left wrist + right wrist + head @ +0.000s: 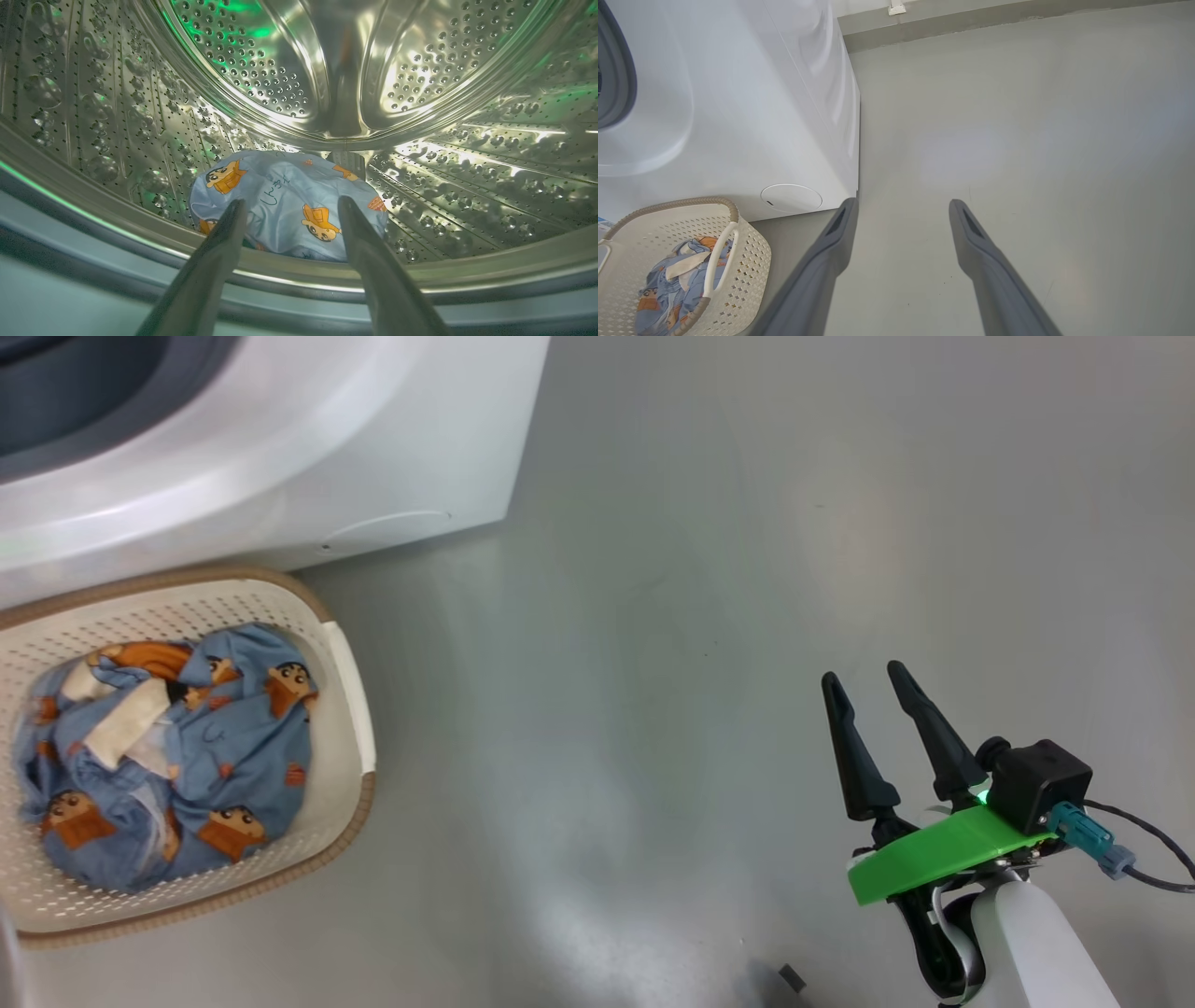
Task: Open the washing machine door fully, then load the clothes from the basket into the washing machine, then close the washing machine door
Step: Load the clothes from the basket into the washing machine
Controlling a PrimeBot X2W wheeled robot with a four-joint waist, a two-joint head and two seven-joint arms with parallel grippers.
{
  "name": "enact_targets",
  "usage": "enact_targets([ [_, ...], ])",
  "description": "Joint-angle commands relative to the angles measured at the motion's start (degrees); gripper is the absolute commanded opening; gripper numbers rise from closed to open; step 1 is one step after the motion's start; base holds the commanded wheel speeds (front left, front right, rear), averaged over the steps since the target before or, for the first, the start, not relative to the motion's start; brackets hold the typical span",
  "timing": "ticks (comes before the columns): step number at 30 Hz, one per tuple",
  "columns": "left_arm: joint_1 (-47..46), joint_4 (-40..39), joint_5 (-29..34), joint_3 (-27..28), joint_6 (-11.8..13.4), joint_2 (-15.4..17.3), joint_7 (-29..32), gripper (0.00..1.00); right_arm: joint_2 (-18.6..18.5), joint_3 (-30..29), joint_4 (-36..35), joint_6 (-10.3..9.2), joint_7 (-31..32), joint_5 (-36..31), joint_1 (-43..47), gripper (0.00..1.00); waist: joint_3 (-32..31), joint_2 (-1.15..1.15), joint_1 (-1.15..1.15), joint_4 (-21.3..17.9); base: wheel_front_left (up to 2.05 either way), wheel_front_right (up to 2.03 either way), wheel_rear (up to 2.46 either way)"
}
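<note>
Inside the drum, blue clothes.

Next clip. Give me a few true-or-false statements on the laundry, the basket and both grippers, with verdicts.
1. A blue printed garment lies inside the drum. True.
2. The basket is empty. False: blue clothes lie in it.
3. The right gripper holds a garment. False: it is open and empty, above the floor.
4. The left gripper is open, pointing into the drum. True.
</note>
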Motion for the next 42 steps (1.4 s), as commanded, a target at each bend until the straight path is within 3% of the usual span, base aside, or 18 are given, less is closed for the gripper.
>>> enact_targets([
  [1, 1.75, -0.84, -0.57, 0.54, -0.59, 1.8, -1.11, 1.0, -0.41, 0.62, -1.19, 0.09, -0.43, -1.22, 2.29, 1.0, -1.29, 0.0, 0.0, 1.12, 0.0, 0.0, 0.0],
  [17, 13.99, -0.9, -4.27, 0.61, -4.99, -5.48, -9.7, 1.0, -0.41, -2.29, -1.87, 0.09, -0.43, -4.43, 6.25, 1.0, -10.58, 0.0, 0.0, 6.39, 0.0, 0.0, 0.0],
  [24, 25.24, -4.6, -5.92, 0.69, -7.25, -10.41, -10.92, 1.0, -0.94, -4.12, -2.44, 0.09, -0.43, -6.46, 9.41, 1.0, -16.56, 0.0, 0.0, 10.26, 0.0, 0.0, 0.0],
  [31, 40.42, -14.35, -7.05, 1.5, -8.91, -12.72, -11.0, 1.0, -1.25, -5.2, -2.95, 0.09, -0.43, -7.68, 12.67, 1.0, -22.53, 0.0, 0.0, 12.9, 0.0, 0.0, 0.0],
  [42, 61.09, -34.0, -6.7, 0.69, -8.79, -13.39, -11.01, 1.0, -1.28, -3.99, -4.48, 0.09, -0.43, -9.25, 16.63, 1.0, -27.74, 0.0, 0.0, 15.06, 0.0, 0.0, 0.0],
])
